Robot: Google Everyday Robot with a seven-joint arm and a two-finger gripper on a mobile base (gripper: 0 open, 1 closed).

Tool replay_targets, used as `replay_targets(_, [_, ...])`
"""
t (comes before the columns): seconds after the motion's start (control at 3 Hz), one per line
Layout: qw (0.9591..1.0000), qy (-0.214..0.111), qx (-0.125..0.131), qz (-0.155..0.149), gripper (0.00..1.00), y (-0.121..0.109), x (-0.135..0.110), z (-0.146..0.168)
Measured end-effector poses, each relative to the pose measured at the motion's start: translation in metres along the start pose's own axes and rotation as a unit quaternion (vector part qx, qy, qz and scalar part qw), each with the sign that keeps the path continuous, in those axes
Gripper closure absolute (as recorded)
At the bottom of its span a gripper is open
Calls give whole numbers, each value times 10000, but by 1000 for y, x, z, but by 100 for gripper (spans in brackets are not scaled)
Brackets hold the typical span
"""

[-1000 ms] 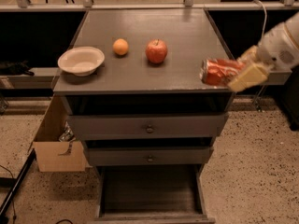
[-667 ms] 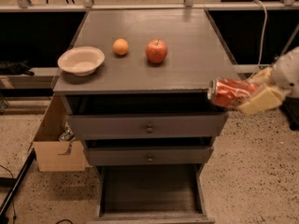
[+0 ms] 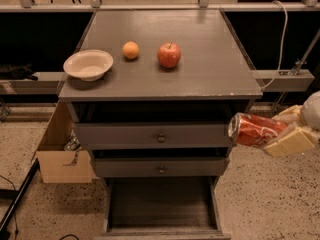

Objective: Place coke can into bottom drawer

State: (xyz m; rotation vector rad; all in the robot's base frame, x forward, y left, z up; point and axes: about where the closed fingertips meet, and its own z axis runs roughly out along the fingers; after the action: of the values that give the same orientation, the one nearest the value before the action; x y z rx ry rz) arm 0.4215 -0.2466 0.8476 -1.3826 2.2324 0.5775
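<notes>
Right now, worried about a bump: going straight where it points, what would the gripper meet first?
The gripper, right of the cabinet, points left; its coke can would likely meet the top drawer at its right end first, though depth is unclear.

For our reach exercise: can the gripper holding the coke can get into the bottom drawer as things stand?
Probably yes. The gripper holds the coke can beside the cabinet; the bottom drawer stands pulled out, floor bare, and nothing lies between them.

A white bowl (image 3: 88, 64) was noted at the left of the grey cabinet top (image 3: 210, 74). An orange (image 3: 130, 50) and a red apple (image 3: 169, 55) were set just beside it. An open cardboard box (image 3: 60, 166) was seen on the speckled floor (image 3: 265, 199), left of the cabinet.
</notes>
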Motion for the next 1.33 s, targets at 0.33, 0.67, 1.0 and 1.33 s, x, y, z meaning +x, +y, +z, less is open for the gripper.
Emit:
replay_targets(0.33, [9984, -213, -247, 472, 100, -5, 2, 48])
replay_targets(0.67, [9909, -346, -630, 1135, 100, 9, 19, 122])
replay_targets(1.0, [9800, -201, -1089, 1654, 100, 28, 47, 197])
replay_targets(1.33, [9705, -95, -1404, 1955, 100, 41, 69, 245])
